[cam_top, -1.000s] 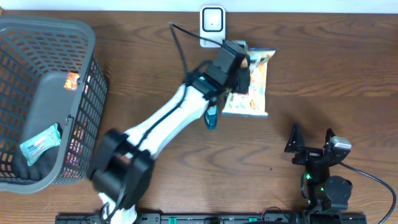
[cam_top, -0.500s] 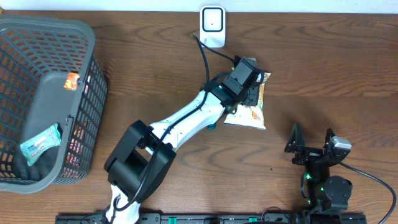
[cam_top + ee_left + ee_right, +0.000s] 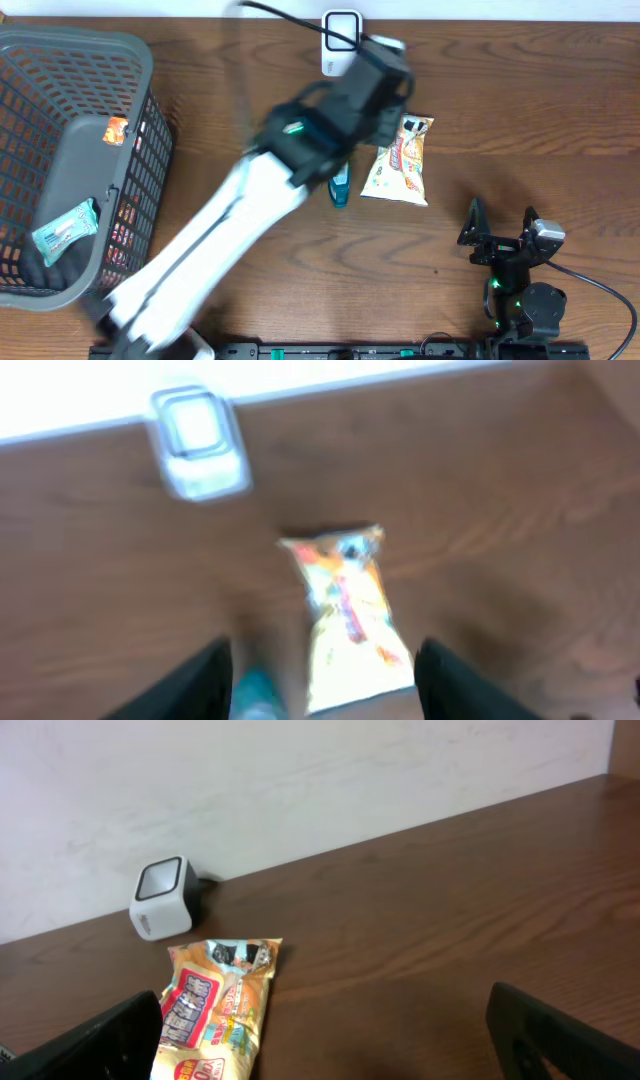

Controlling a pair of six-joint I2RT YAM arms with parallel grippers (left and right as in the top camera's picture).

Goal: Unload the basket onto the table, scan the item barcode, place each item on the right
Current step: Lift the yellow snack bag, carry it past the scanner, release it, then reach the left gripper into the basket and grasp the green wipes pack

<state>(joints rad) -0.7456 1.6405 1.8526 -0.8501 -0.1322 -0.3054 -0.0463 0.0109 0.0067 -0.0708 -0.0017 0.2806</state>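
The item, a yellow and orange snack packet [image 3: 400,160], lies flat on the wooden table, below and to the right of the white barcode scanner [image 3: 342,38]. My left gripper [image 3: 385,62] hovers blurred above the table between scanner and packet, open and empty. In the left wrist view the packet [image 3: 345,615] lies below, between the dark fingers [image 3: 205,680], with the scanner [image 3: 198,440] beyond it. My right gripper [image 3: 500,225] rests open at the front right. From the right wrist I see the packet [image 3: 215,1010] and the scanner [image 3: 162,898].
A small teal item [image 3: 339,187] lies just left of the packet. A grey mesh basket [image 3: 150,70] stands at the left with a teal and white packet [image 3: 65,228] and an orange one [image 3: 117,128] inside. A black cable runs from my left arm.
My left gripper opened and let go of the snack packet, which now lies on the table. The left arm has risen and swung back, blurred by motion. The right arm has not moved.
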